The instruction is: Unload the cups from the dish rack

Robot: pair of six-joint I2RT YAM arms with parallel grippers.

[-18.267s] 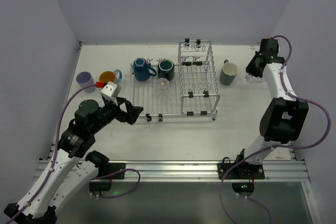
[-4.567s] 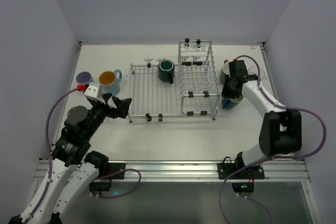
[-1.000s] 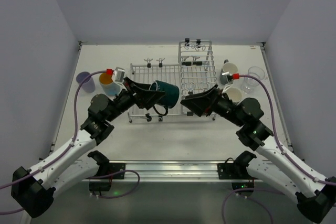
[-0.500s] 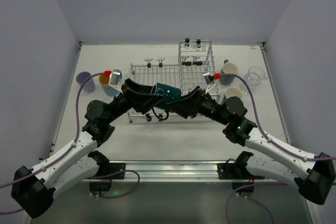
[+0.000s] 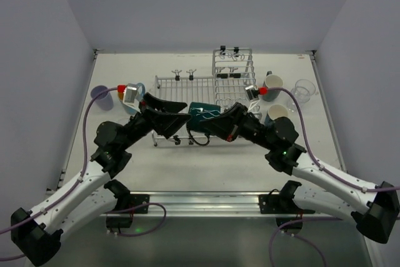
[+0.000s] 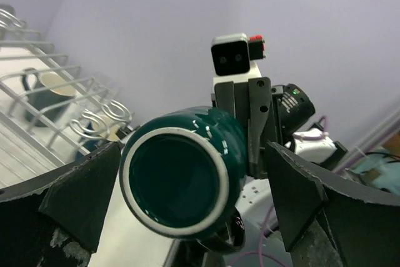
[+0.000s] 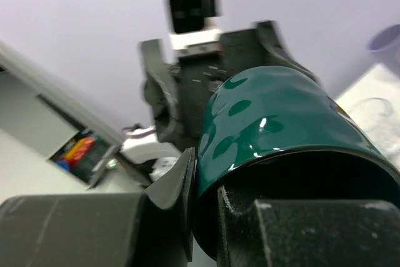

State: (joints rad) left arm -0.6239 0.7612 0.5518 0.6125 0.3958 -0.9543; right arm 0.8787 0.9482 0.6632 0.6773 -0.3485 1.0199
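Observation:
The dark green mug point(image 5: 201, 115) hangs on its side in the air above the front edge of the dish rack point(image 5: 187, 85). My right gripper point(image 5: 210, 124) is shut on the mug's wall at its far end, one finger outside and one inside point(image 7: 206, 198). My left gripper point(image 5: 185, 110) is open, its fingers point(image 6: 81, 198) spread either side of the mug's white-rimmed base point(image 6: 181, 182) without touching it. The rack's flat grid holds no cups. In the right wrist view the mug point(image 7: 275, 123) fills the lower right of the frame.
A lavender tumbler point(image 5: 100, 95) and a light-blue mug point(image 5: 134, 92) stand left of the rack. A grey-green mug point(image 5: 273, 82), another mug point(image 5: 277, 112) and a clear glass point(image 5: 304, 89) stand to its right. The raised tined section point(image 5: 234, 73) is behind the arms.
My right gripper has moved in from the right and shut on the dark green mug. My left gripper has let go of it, opened and drawn back a little to the left.

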